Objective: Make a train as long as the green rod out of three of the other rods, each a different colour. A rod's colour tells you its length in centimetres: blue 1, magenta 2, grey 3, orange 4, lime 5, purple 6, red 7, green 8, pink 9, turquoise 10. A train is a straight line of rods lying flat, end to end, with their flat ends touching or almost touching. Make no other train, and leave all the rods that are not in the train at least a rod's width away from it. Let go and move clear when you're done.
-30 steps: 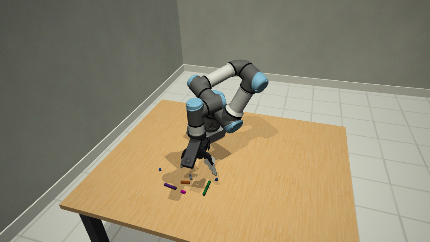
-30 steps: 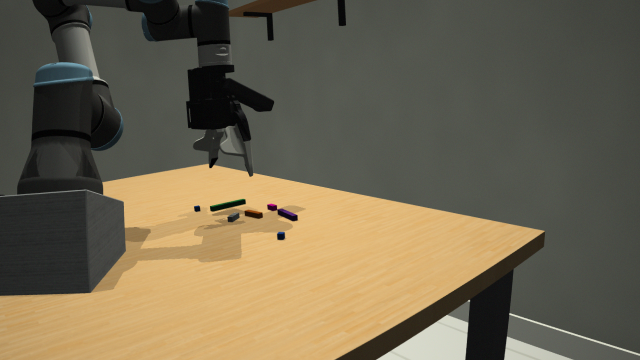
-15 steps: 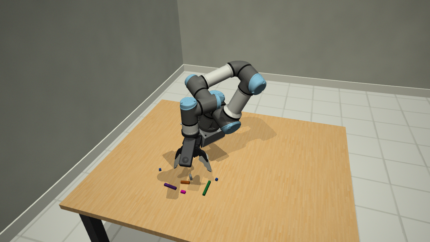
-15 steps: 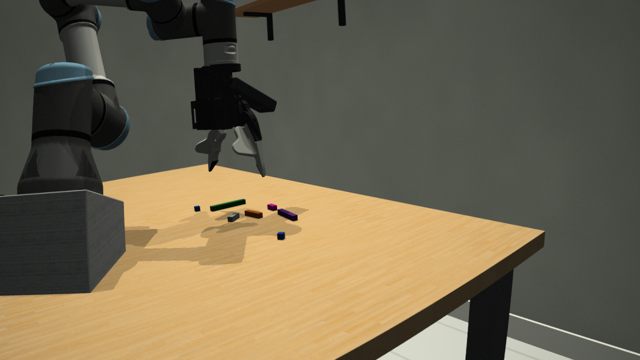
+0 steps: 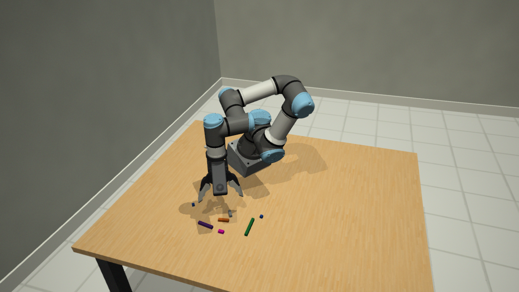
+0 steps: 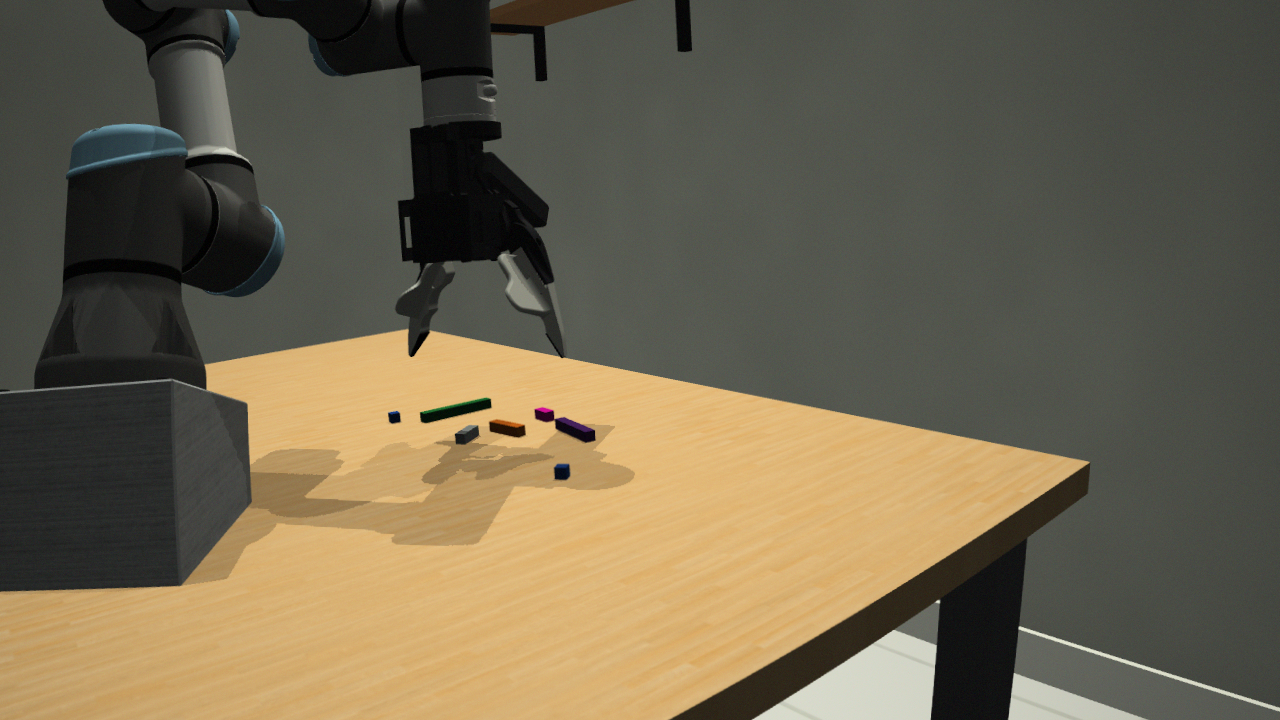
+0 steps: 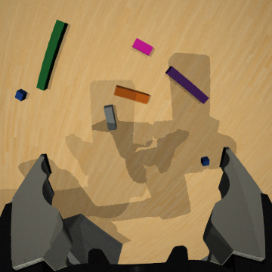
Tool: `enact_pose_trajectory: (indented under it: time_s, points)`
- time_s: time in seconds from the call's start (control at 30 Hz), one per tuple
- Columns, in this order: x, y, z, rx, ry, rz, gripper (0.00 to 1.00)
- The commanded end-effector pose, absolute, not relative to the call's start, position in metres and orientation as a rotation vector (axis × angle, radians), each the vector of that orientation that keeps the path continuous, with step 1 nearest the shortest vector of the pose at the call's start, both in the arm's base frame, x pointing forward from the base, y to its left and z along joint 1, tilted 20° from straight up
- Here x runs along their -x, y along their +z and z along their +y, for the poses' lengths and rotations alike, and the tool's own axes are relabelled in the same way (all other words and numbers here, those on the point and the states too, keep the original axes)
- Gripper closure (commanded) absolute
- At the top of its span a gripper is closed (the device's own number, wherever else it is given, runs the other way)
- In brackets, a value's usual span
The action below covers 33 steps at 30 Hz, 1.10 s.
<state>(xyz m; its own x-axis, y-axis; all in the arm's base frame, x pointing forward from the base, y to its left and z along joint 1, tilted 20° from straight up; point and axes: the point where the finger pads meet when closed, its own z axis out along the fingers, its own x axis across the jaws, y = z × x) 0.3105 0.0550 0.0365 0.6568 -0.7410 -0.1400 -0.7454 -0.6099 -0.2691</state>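
Gripper [image 5: 220, 198] [image 6: 487, 351] [image 7: 134, 153] above the wooden table [image 5: 326, 217] [image 6: 716, 537] [image 7: 242, 30], its fingers spread wide, holding nothing; grey rod [image 5: 230, 213] [image 6: 467, 434] [image 7: 110, 117] near orange rod [image 5: 223, 220] [image 6: 507, 428] [image 7: 131, 94]. Two blue cubes lie apart

Black two-jaw gripper with grey fingers [image 5: 220, 198] [image 6: 487, 356] moved left in top view, also rotated about its upright axis. Its shadow on wooden counter [image 5: 326, 225] [image 6: 760, 537] [image 7: 242, 57] shifted left too.
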Motion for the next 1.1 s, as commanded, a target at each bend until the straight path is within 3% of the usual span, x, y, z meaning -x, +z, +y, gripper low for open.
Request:
enact_pose_trajectory:
  time_s: [0.0,1.07]
  points:
    - [-0.307,0.029,0.034,2.629,-0.016,0.973,0.0]
    - [-0.301,0.023,0.015,2.683,-0.048,0.799,0.0]
